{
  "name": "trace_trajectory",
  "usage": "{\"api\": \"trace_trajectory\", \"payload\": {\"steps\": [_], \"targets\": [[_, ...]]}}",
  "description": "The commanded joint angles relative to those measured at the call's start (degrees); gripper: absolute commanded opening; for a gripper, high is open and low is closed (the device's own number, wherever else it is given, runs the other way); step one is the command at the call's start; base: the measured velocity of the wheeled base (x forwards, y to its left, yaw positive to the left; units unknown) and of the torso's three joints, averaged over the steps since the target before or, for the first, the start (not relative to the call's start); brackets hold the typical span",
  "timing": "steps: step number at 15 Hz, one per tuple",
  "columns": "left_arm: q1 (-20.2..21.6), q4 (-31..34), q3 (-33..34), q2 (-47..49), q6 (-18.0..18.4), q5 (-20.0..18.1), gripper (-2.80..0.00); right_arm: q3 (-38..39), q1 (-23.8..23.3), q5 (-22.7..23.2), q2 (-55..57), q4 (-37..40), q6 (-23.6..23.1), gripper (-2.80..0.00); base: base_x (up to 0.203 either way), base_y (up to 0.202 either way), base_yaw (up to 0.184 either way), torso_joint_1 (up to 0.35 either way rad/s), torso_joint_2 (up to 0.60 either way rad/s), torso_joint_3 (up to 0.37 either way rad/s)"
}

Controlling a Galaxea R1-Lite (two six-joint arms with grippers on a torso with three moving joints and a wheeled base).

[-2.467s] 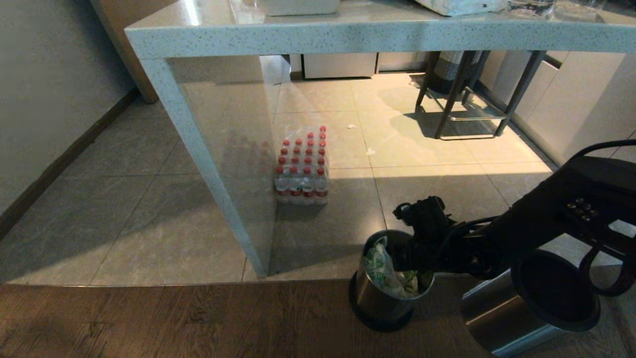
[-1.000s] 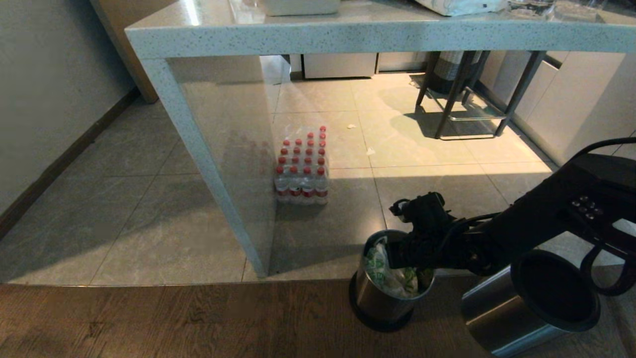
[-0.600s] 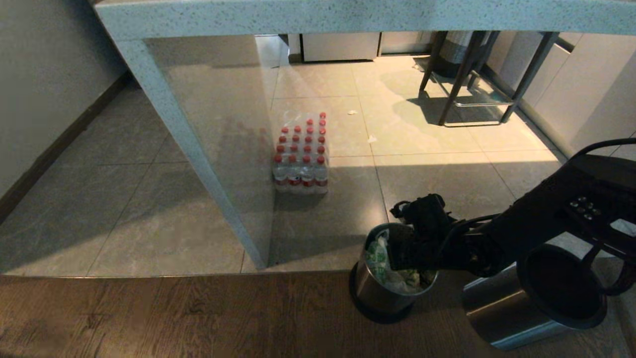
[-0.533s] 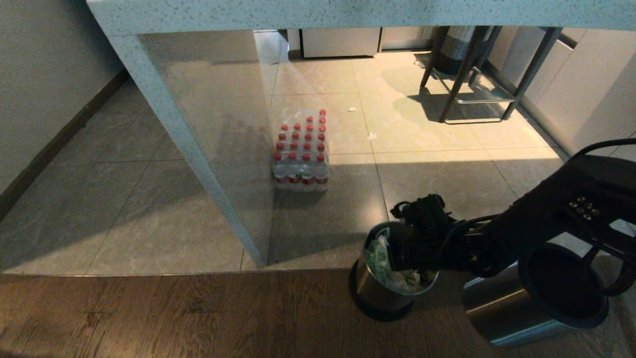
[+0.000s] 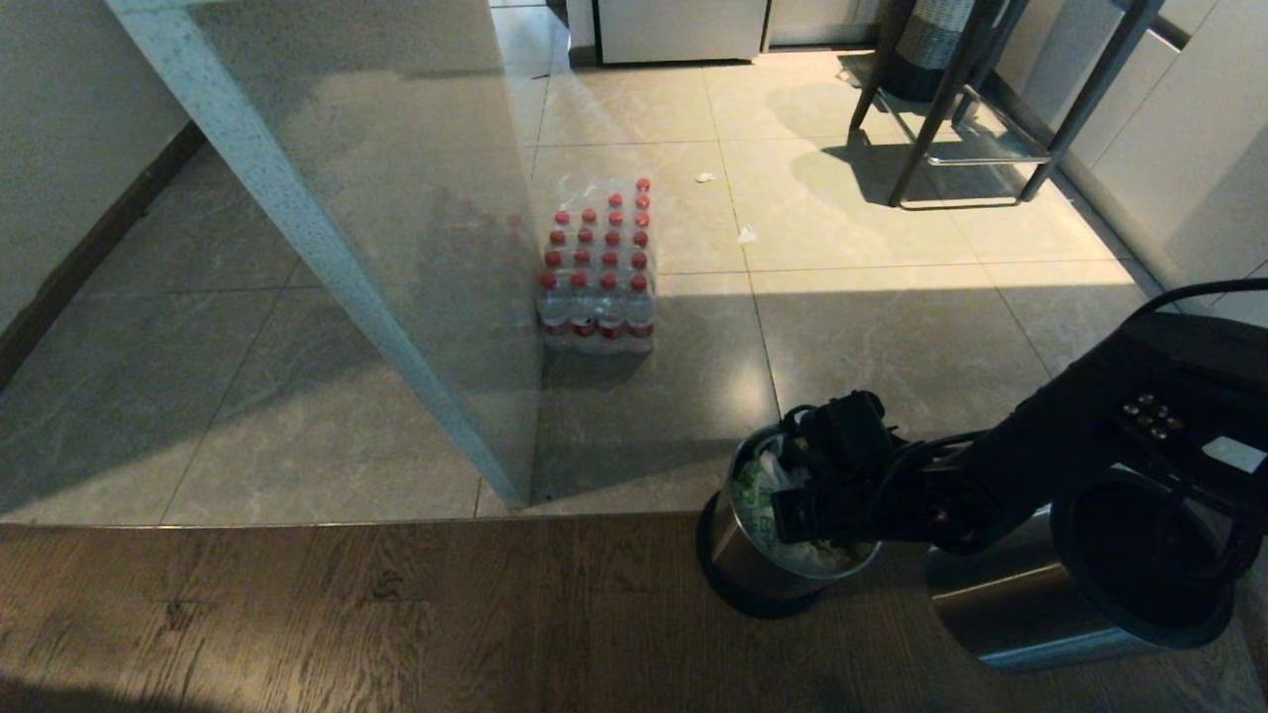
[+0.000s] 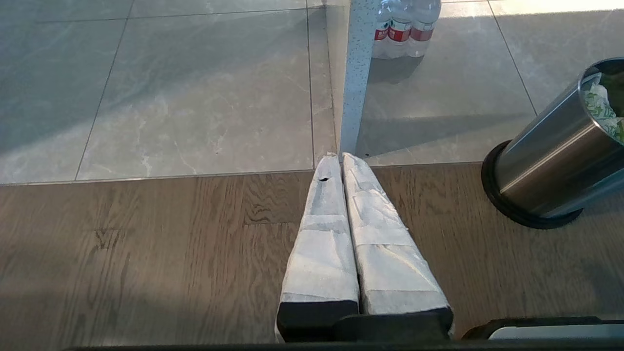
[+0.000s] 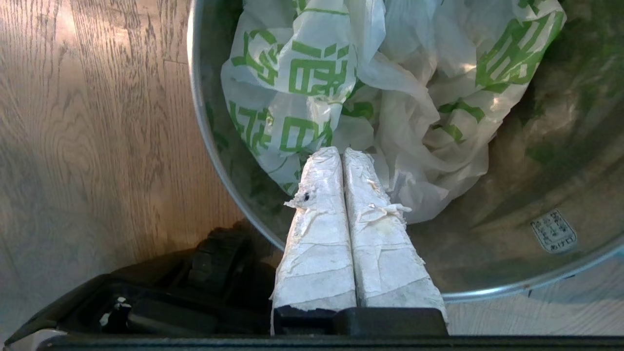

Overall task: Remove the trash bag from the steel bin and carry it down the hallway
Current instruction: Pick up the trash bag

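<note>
The steel bin [image 5: 735, 557] stands on the wood floor at the edge of the grey tiles. The trash bag [image 5: 759, 487], white with green print, sits crumpled inside it. My right arm reaches in from the right, with my right gripper [image 5: 798, 507] down in the bin's mouth. In the right wrist view the taped fingers [image 7: 317, 195] are pressed together. The right gripper [image 7: 340, 151] is shut and empty just over the trash bag [image 7: 302, 73], inside the bin's rim [image 7: 204, 136]. My left gripper [image 6: 340, 157] hangs shut and empty over the wood floor, left of the bin [image 6: 546, 165].
A larger steel bin [image 5: 1001, 614] with a black rim lies tilted just right of the small one. The stone table's side panel [image 5: 396, 248] stands to the left. A pack of red-capped water bottles [image 5: 597, 287] sits beside it, and a stool [image 5: 951, 119] is at the back.
The whole head view has shifted, so the camera has moved: the table top has gone out at the top edge. My right gripper stays shut inside the bin, and the bag still lies there.
</note>
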Motion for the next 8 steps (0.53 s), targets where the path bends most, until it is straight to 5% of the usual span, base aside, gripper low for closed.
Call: {"api": "trace_trajectory", "payload": {"steps": [1,3,4,8], "targets": [[0.0,0.01,0.0,0.06,0.01,0.0,-2.8,-0.59,-0.68,-0.05,-0.14,-0.12,0.12,-2.8,0.0,0.0,0.0,0.0,0.0,0.0],[0.0,0.01,0.0,0.06,0.01,-0.04,-2.8,-1.71,-0.91,-0.07,1.06,-0.31,0.26,-2.8,0.0,0.0,0.0,0.0,0.0,0.0],[0.0,0.01,0.0,0.06,0.01,-0.04,-2.8,-2.57,-0.94,-0.63,1.61,-0.2,0.37,0.0,0.0,0.0,0.0,0.0,0.0,0.0],[0.0,0.01,0.0,0.06,0.01,0.05,-2.8,-6.86,-2.24,-1.63,3.29,-0.04,0.11,0.0,0.0,0.0,0.0,0.0,0.0,0.0]]}}
